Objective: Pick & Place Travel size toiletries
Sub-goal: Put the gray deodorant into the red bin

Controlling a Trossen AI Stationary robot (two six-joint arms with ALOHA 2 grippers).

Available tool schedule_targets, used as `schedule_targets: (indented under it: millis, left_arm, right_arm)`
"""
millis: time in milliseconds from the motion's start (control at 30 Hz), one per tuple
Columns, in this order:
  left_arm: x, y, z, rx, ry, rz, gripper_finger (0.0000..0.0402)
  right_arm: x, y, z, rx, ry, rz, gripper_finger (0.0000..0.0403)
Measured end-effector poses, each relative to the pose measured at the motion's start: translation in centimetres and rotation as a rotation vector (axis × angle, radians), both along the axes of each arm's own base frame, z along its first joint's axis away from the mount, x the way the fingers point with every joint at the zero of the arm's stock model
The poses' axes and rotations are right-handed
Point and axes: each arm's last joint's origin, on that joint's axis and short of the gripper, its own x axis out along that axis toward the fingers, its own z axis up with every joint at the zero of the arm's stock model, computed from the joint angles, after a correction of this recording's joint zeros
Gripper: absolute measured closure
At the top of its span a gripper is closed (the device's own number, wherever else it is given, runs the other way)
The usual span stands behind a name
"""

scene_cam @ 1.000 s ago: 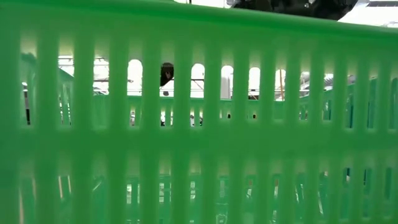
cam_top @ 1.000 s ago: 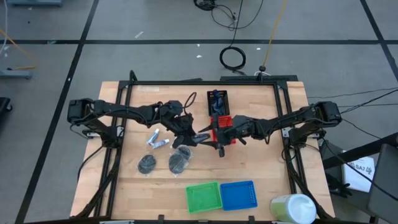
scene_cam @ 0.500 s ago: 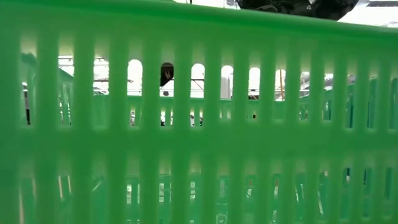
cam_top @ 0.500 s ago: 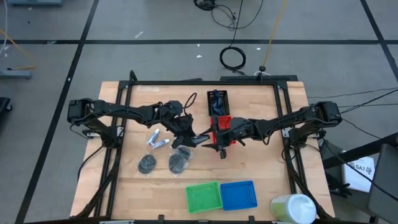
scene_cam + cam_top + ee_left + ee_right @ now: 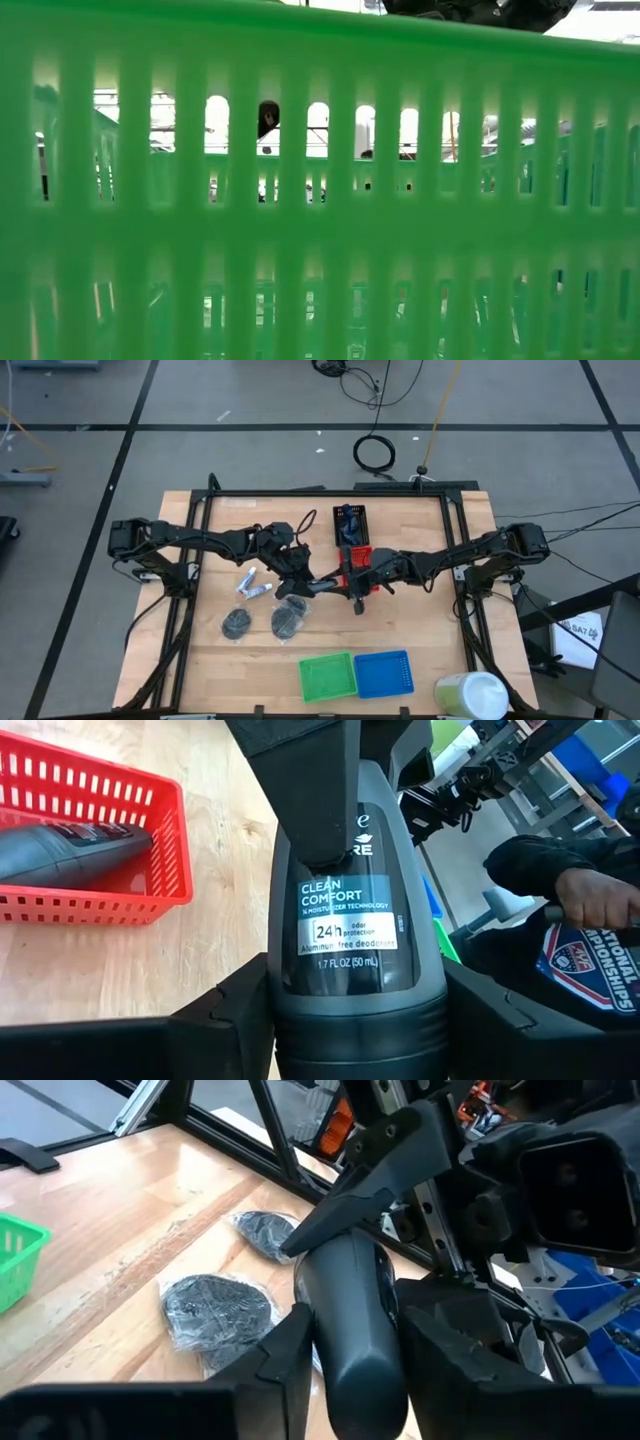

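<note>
Left tool (image 5: 318,584) and right tool (image 5: 332,586): both pinching one bottle (image 5: 352,900) mid-handover above the tabletop (image 5: 420,625), beside the red basket (image 5: 360,555).

Two dark, jointed, cable-trailing arms

Wooden table (image 5: 420,630). Red basket (image 5: 357,563) mid-table, black basket (image 5: 349,522) just behind it. Green basket (image 5: 328,676) touching blue basket (image 5: 384,673) at front edge. White-and-green cylinder (image 5: 470,693) at front right corner.

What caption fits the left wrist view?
Left end effector holds a dark bottle; another lies in the red basket.
</note>
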Motion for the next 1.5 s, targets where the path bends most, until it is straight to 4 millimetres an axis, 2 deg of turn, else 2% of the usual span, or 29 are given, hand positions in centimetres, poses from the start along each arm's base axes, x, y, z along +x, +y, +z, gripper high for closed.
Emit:
schedule_targets:
  millis: [167, 267, 467, 667, 767, 900, 1100, 1333, 1500]
  left_arm:
    - [0.0, 0.0, 0.0, 0.001, 0.001, 0.004, 0.0197]
    - [0.0, 0.1, 0.6, 0.008, -0.006, 0.026, 0.0159]
    - [0.0, 0.7, 3.8, 0.02, 0.001, 0.068, 0.0079]
    - [-2.6, 0.8, 6.9, 0.235, 0.01, 0.21, 0.0037]
    - [-4.2, 0.6, 8.4, 0.327, -0.007, 0.302, 0.003]
    - [-6.4, -0.7, 10.1, 0.429, -0.028, 0.372, 0.003]
    - [-9.1, -2.1, 9.4, 0.565, -0.032, 0.527, 0.005]
    - [-11.1, -2.1, 7.1, 0.533, -0.005, 0.659, 0.0074]
    - [-11.3, -2.2, 6.9, 0.511, -0.001, 0.668, 0.0087]
  right_arm:
    - [0.0, 0.0, 0.0, -0.016, 0.002, 0.003, 0.0289]
    - [0.0, 0.0, -0.1, -0.006, 0.008, 0.001, 0.0289]
    - [-0.2, -0.1, -0.7, -0.004, 0.078, -0.044, 0.029]
    - [-2.2, -0.9, -0.1, -0.056, 0.221, -0.271, 0.0291]
    - [-3.8, -1.2, 0.5, -0.045, 0.298, -0.372, 0.0293]
    - [-6.0, -1.3, 0.9, -0.057, 0.401, -0.528, 0.0294]
    - [-8.0, -0.7, 0.5, -0.121, 0.495, -0.687, 0.0295]
    - [-7.3, -0.6, -1.1, -0.142, 0.563, -0.688, 0.0295]
    - [-6.8, -0.5, -2.1, -0.169, 0.606, -0.684, 0.0294]
